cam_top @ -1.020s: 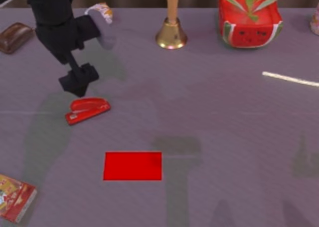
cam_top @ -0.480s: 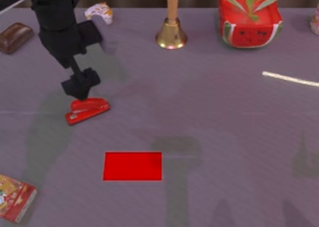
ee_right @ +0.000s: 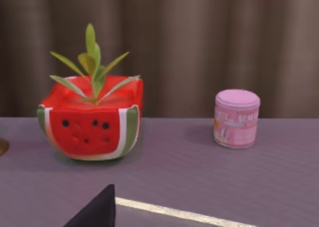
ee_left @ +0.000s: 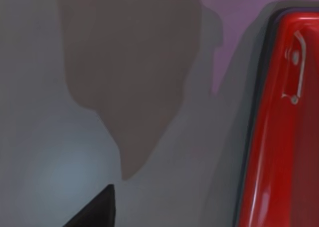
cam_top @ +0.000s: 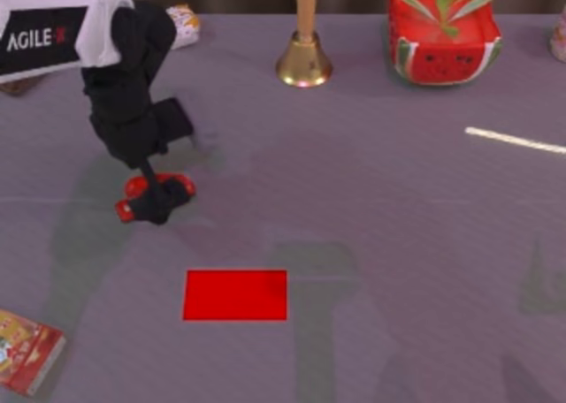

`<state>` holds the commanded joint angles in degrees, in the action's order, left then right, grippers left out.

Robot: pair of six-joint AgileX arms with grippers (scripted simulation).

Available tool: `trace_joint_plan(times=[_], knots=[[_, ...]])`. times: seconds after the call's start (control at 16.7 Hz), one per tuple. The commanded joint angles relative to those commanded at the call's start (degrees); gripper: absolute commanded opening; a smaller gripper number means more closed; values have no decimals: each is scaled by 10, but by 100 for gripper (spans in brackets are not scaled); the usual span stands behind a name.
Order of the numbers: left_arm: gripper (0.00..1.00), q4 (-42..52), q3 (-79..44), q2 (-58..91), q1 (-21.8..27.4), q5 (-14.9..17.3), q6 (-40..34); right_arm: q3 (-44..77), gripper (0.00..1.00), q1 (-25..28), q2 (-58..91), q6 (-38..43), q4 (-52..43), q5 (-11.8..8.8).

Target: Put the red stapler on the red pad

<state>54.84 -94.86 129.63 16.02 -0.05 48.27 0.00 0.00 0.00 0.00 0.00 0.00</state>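
The red stapler (cam_top: 134, 187) lies on the table's left half, its middle covered by my left gripper (cam_top: 159, 201), which has come down over it. Only the stapler's two ends show in the top view. In the left wrist view the glossy stapler (ee_left: 284, 137) fills one side, and one dark fingertip (ee_left: 97, 212) stands apart from it with bare table between; the gripper is open. The red pad (cam_top: 235, 295) lies flat nearer the front, right of the stapler, with nothing on it. My right arm is out of the top view; its wrist view shows one fingertip (ee_right: 97, 212).
A brass bell (cam_top: 303, 60) and a watermelon planter (cam_top: 444, 41) stand along the back edge, with a pink can (ee_right: 236, 118) at far right. A printed packet (cam_top: 26, 350) lies at the front left. A pale strip (cam_top: 516, 140) lies on the right.
My left arm has swung forward and down; its gripper went from just behind the stapler to straddling the stapler's middle. The stapler and pad have not moved.
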Motion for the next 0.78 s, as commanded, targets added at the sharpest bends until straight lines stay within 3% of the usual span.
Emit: trace_joint_plan(times=[0.24, 0.78], knots=[[100, -2, 2, 1, 0, 0, 0, 0, 100, 0, 0, 0, 0, 0], [32, -2, 2, 1, 0, 0, 0, 0, 100, 0, 0, 0, 0, 0]])
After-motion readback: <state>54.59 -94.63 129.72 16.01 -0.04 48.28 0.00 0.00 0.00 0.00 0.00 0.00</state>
